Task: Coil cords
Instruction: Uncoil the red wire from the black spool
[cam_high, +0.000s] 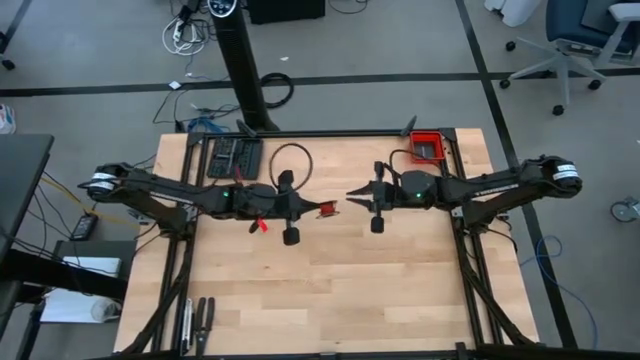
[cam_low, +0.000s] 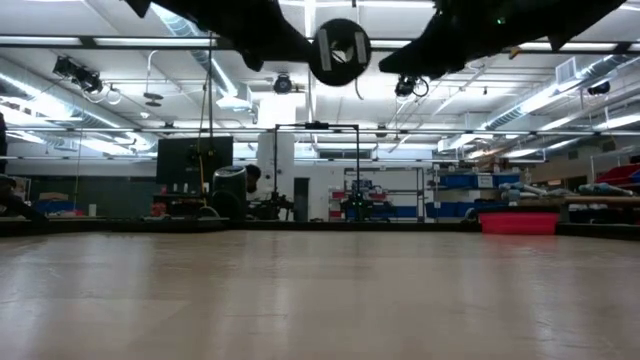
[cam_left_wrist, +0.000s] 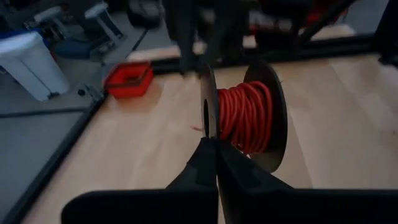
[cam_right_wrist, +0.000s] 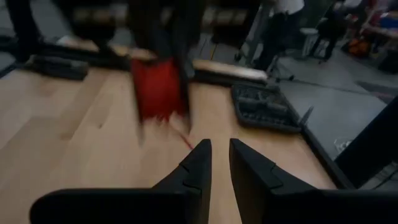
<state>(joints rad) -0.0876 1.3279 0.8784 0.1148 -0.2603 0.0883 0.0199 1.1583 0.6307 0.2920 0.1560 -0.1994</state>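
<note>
My left gripper (cam_high: 312, 208) hangs over the middle of the table (cam_high: 330, 300), fingers (cam_left_wrist: 208, 163) pinched shut on the rim of a dark spool (cam_left_wrist: 210, 99). The red cord (cam_left_wrist: 245, 115) is wound tight around that spool, between its two discs, up off the wood. In the high view the cord (cam_high: 327, 209) shows as a small red bundle just off my left fingertips, with a short red strand (cam_high: 262, 226) (thin, easy to miss) dangling under my left wrist. Behind the left arm lie a black cable loop (cam_high: 290, 160) and a dark tray (cam_high: 233, 158). My right gripper (cam_high: 353, 194) faces the spool from just beside it, fingers (cam_right_wrist: 198, 163) slightly apart and gripping nothing. A red bin (cam_high: 427, 147) sits at the far right corner.
</note>
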